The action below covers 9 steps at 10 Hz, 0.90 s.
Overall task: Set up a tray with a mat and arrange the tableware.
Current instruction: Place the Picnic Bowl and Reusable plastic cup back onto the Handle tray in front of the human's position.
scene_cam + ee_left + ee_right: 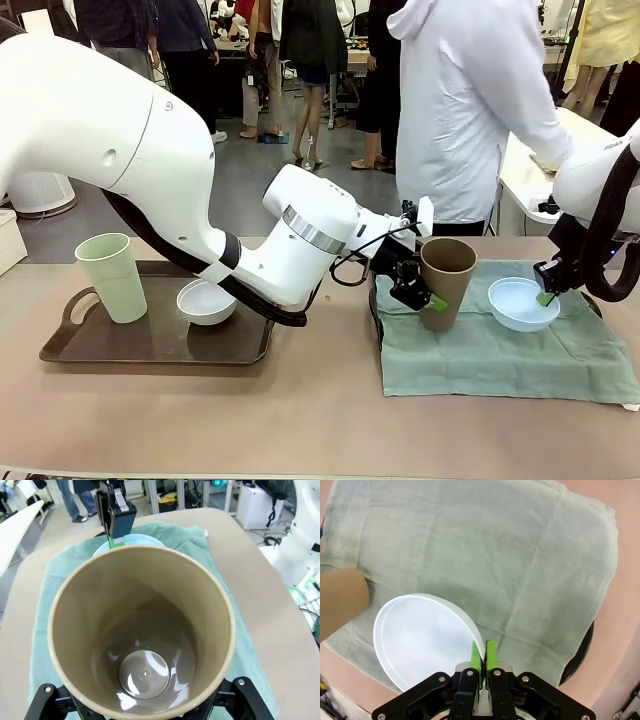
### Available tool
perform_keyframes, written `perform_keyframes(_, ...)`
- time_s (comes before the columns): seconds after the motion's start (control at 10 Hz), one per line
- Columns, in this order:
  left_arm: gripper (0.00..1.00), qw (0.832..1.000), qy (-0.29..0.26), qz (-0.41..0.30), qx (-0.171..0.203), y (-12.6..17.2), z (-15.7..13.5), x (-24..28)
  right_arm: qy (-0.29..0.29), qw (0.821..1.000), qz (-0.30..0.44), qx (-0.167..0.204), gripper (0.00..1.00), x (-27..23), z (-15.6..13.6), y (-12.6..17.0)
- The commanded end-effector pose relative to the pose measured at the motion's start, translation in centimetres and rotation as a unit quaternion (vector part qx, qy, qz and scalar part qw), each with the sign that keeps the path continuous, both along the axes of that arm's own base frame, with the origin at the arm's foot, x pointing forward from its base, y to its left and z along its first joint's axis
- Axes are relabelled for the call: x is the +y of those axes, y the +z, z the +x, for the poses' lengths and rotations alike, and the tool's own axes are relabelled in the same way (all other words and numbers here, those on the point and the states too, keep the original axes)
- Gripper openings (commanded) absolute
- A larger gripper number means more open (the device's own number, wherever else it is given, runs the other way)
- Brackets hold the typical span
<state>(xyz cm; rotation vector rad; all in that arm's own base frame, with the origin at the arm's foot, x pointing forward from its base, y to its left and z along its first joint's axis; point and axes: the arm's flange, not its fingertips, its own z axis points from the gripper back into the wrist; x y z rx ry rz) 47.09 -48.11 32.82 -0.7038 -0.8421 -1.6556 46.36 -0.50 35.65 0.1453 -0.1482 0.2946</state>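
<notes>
Left gripper [426, 292] has its jaws spread wide around the brown cup [447, 275], one finger either side of it low down, green pad against it. Grip looks solid. Cup is tilted a bit, mouth leaning right, base at the mat's [500, 360] left edge, far-left corner area. Can't tell whether the base is touching the cloth or just off it.

Right gripper [483, 656] is pinched fully down on the rim of the light blue bowl [520, 305], pads nearly meeting with only the thin rim between them. Bowl is on the mat, right of middle, toward the far edge, near the brown cup but apart from it.

Mat is draped over a black tray [581, 647]; its dark rim pokes out past the cloth's edge.

Brown tray [150, 345] sits on the left half of the table [300, 420]: pale green cup [110, 277] upright in its far-left corner, white bowl [206, 300] toward its far-right edge, partly behind the left arm.

Person [470, 100] in a white top stands at the table's far edge.
</notes>
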Motion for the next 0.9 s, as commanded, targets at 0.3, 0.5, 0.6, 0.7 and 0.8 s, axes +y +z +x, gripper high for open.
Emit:
perform_keyframes(0.3, 1.00, 1.000, 0.003, -0.001, -0.012, -0.1, 0.2, -0.2, 0.012, 1.000, 0.022, 0.001, 0.94, -0.9, 0.1, -1.2)
perform_keyframes(0.5, 1.00, 1.000, 0.009, -0.002, -0.007, 0.0, 0.1, -0.1, 0.005, 1.000, 0.018, 0.004, 1.00, -0.8, 0.0, -1.0)
perform_keyframes(0.6, 1.00, 1.000, 0.014, -0.001, -0.001, 0.1, 0.1, 0.0, 0.006, 1.000, 0.012, 0.001, 1.00, -0.7, -0.3, -0.4)
perform_keyframes(0.7, 1.00, 0.999, 0.027, 0.012, 0.014, 0.1, 0.1, 0.3, 0.007, 1.000, 0.011, -0.001, 0.59, -0.7, -0.6, 0.2)
perform_keyframes(0.8, 1.00, 0.998, 0.041, 0.022, 0.033, 0.0, 0.1, 1.0, 0.009, 1.000, 0.010, -0.004, 0.68, -0.7, -1.3, 1.3)
